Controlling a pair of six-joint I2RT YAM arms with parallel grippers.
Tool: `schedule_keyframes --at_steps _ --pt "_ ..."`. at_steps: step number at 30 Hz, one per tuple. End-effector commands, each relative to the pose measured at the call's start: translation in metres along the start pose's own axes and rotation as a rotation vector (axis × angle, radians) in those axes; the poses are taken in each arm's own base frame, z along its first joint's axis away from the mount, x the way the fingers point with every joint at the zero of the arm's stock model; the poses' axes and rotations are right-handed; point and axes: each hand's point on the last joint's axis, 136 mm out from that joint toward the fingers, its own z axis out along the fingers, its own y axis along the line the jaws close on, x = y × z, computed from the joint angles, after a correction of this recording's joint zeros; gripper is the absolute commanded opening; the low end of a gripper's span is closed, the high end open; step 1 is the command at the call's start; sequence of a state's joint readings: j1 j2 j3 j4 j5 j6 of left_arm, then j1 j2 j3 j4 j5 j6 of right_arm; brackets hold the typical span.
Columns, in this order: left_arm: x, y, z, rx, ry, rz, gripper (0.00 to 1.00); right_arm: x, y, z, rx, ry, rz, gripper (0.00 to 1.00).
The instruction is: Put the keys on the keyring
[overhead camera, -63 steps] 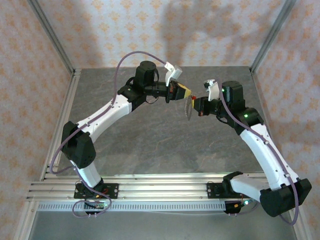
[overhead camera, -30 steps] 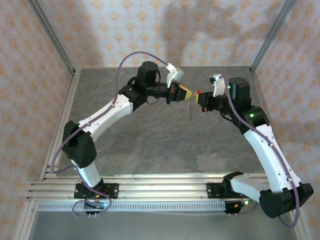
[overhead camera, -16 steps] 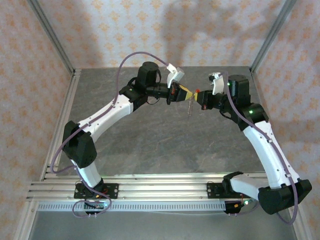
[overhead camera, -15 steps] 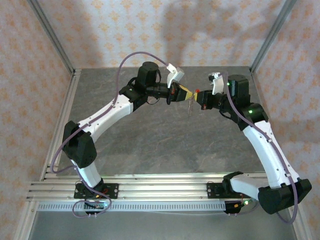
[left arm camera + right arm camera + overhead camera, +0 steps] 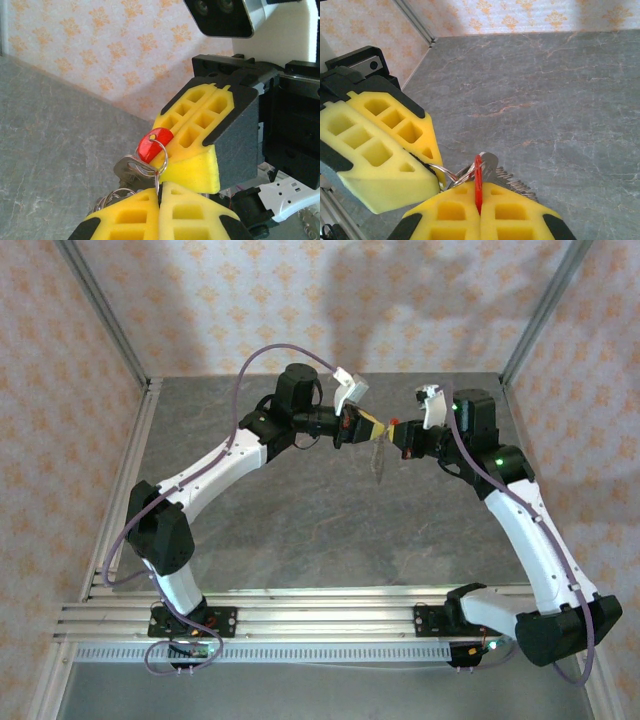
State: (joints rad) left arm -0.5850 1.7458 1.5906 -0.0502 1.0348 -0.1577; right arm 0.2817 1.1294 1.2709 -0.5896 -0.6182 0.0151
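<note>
Now the left gripper (image 5: 160, 186), pinching the keyring (image 5: 166, 151), and the right gripper (image 5: 479, 192), pinching the red key (image 5: 148, 146), have drawn tip to tip, so threading looks underway.

The left gripper (image 5: 366, 423) and right gripper (image 5: 398, 430) are being held tip to tip above the far middle of the table (image 5: 300, 530), the left one on the left. The key (image 5: 151, 144) is being pinched in the right gripper and the keyring (image 5: 159, 159) in the left. Key and ring are being held touching between the tips, and the rest of the keyring is hanging below them.
</note>
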Motion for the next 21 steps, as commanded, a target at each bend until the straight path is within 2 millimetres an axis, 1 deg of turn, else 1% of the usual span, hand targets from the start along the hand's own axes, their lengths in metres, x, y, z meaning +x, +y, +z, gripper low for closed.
schedule_keyframes --at_steps 1,5,9,15,21 --pt "-0.024 -0.013 -0.001 0.028 -0.085 0.048 0.0 -0.002 -0.005 -0.015 0.013 -0.052 -0.009 0.0" --pt "-0.033 -0.011 -0.006 0.032 -0.132 0.027 0.0 0.002 -0.009 -0.016 0.012 -0.063 0.019 0.0" --pt "-0.034 -0.012 -0.005 0.039 -0.131 0.023 0.0 0.002 -0.006 -0.013 -0.015 -0.07 0.037 0.0" --pt "-0.032 -0.013 -0.005 0.041 -0.125 0.021 0.0 -0.012 0.005 -0.011 -0.076 -0.091 0.041 0.0" --pt "-0.028 -0.015 0.003 0.05 -0.102 0.024 0.0 -0.029 0.017 -0.004 -0.134 -0.12 0.047 0.0"
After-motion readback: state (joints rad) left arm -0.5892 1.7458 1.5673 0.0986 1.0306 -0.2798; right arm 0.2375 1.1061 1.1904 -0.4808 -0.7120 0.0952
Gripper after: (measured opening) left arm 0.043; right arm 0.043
